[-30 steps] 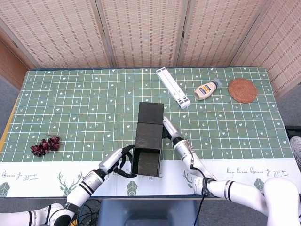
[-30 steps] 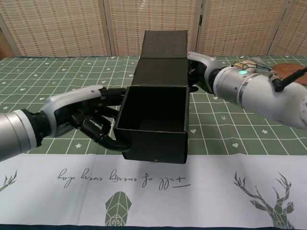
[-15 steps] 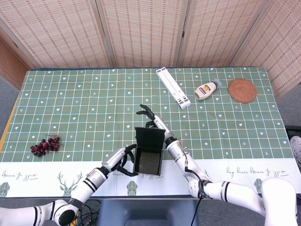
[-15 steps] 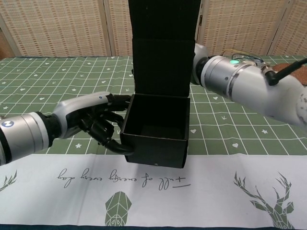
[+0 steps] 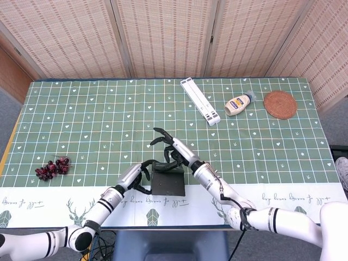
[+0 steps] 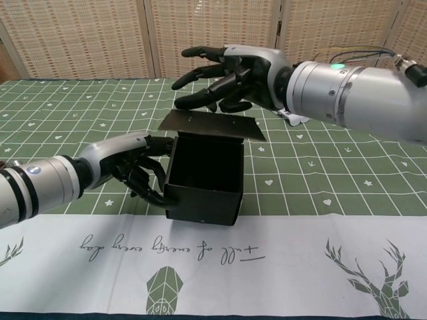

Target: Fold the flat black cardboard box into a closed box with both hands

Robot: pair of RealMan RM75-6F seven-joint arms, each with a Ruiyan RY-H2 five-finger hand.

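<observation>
1. The lid (image 6: 212, 124), upright half a second ago, now tilts forward over the still open box (image 6: 205, 179); closing looks only partly done.
2. The right robot hand (image 6: 230, 73), fingers spread and gripping nothing, hovers just above the lid at upper centre of the chest view.
3. The left robot hand (image 6: 137, 167) curls around the box's left wall, holding it on the worktop (image 5: 81, 125), lower centre.
4. The lid is not yet tucked in.
</observation>
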